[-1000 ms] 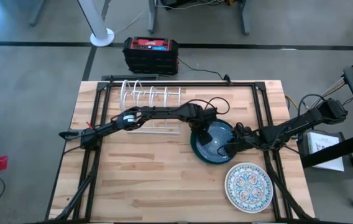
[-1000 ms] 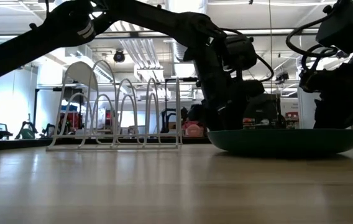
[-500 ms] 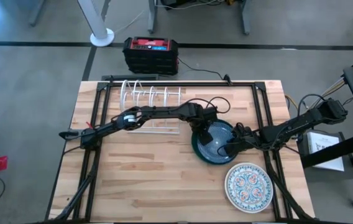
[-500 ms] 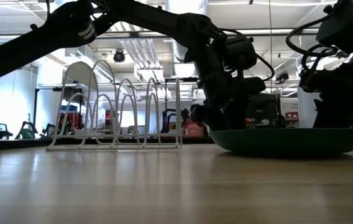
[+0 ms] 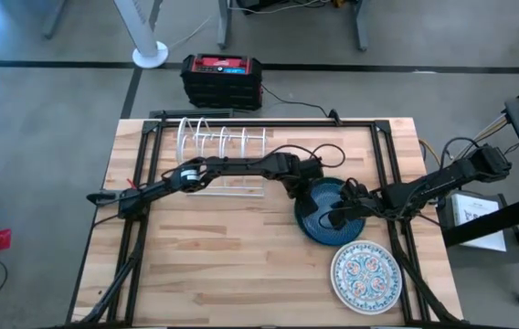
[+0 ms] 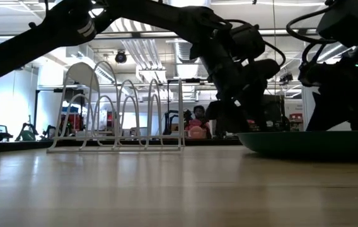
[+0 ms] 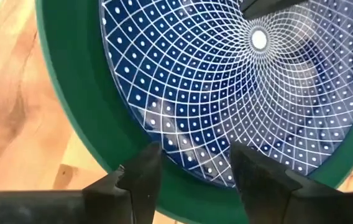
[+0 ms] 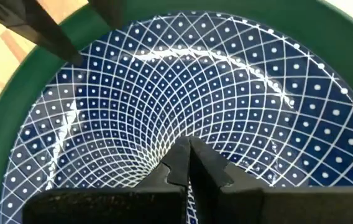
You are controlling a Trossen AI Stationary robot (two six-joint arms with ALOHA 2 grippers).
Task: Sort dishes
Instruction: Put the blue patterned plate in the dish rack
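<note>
A round plate (image 5: 333, 212) with a blue lattice-patterned inside and a wide green rim lies flat on the table, right of centre. My left gripper (image 7: 195, 165) is open. Its two fingers stand over the plate's far-left rim (image 5: 303, 190), slanting down. My right gripper (image 8: 187, 146) is shut, with its tips on the plate's blue inside near the middle (image 5: 337, 219). A white plate with a colourful floral pattern (image 5: 365, 274) lies flat near the table's near right corner. My left gripper's open fingers (image 7: 144, 168) hang over the green rim (image 7: 102, 134) at the plate's far-left side; whether they touch it cannot be told. My right gripper presses its shut fingertips (image 8: 179, 155) down on the blue inner face (image 8: 183, 127) near the centre, slanting in from the table's right. The plate lies flat on the table.
A white wire rack (image 5: 223, 146) stands at the far left of the table, with no plate in it. Black frame bars run along the table's edges (image 5: 141, 183). A black and red box (image 5: 223, 78) sits on the floor beyond the far edge.
The blue and green plate has slid along the table toward the right edge, staying flat, with my right gripper's shut tips on it. My left gripper has tipped and shifted a little up and to the right, staying over the plate's far-left rim.
</note>
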